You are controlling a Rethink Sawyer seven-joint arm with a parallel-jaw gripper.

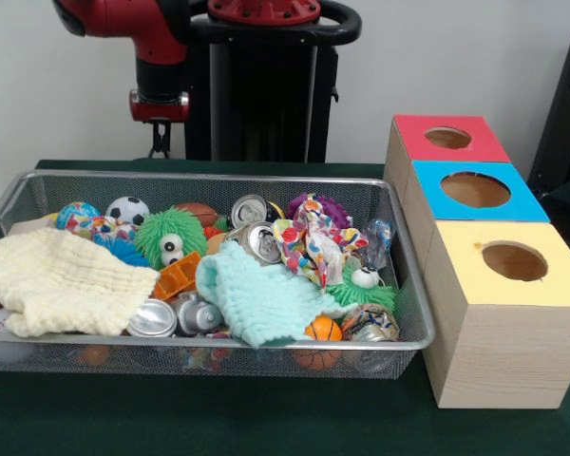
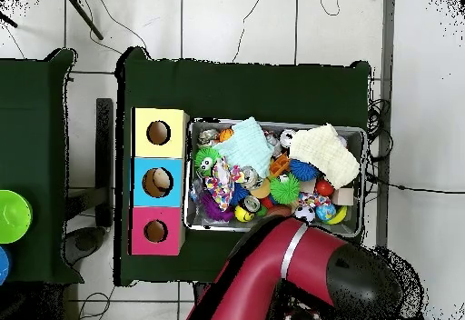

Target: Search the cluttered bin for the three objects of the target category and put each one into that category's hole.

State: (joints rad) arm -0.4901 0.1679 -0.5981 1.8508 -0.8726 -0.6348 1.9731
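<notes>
The silver wire-mesh bin (image 1: 209,178) sits on the green table and also shows in the overhead view (image 2: 187,216). It is packed with crushed cans (image 1: 263,242), balls such as a soccer ball (image 1: 127,210) and an orange ball (image 1: 321,330), a green fuzzy toy (image 1: 169,237), a cream cloth (image 1: 62,280), a mint cloth (image 1: 256,294) and a patterned cloth (image 1: 309,242). Beside it stand three boxes with holes: red (image 1: 413,128), blue (image 1: 527,204) and yellow (image 1: 465,275). My gripper (image 1: 159,142) hangs behind the bin's far left rim, beyond the table's back edge and holding nothing that I can see.
In the overhead view my red arm (image 2: 281,262) covers the bin's near edge and hides the gripper. The boxes stand in a row (image 2: 141,166) on the bin's left there. A second green table with a green dish (image 2: 11,216) lies further left.
</notes>
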